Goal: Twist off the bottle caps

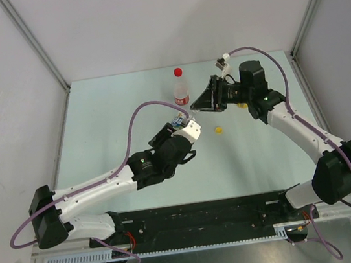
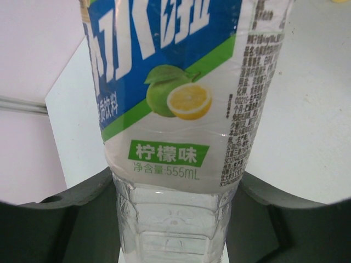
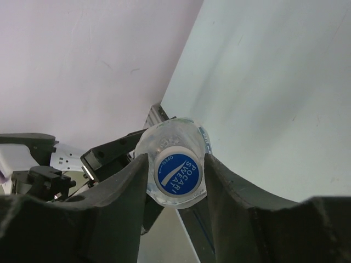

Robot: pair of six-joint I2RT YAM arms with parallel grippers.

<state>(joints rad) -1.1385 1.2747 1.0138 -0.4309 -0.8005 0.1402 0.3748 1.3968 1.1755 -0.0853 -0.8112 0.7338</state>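
My left gripper is shut on the lower body of a clear bottle with a blue-white label, holding it off the table and tilted toward the right arm. In the right wrist view its white cap, with a blue printed top, sits between my right gripper's fingers, which stand open on both its sides. From above, the right gripper meets the left gripper at mid-table, and the bottle between them is mostly hidden. A loose yellow cap lies on the table just right of them.
A clear bottle with a red-white label and a red cap stands upright behind the grippers. Something yellow shows under the right arm, mostly hidden. Grey walls close in the table at the back and sides.
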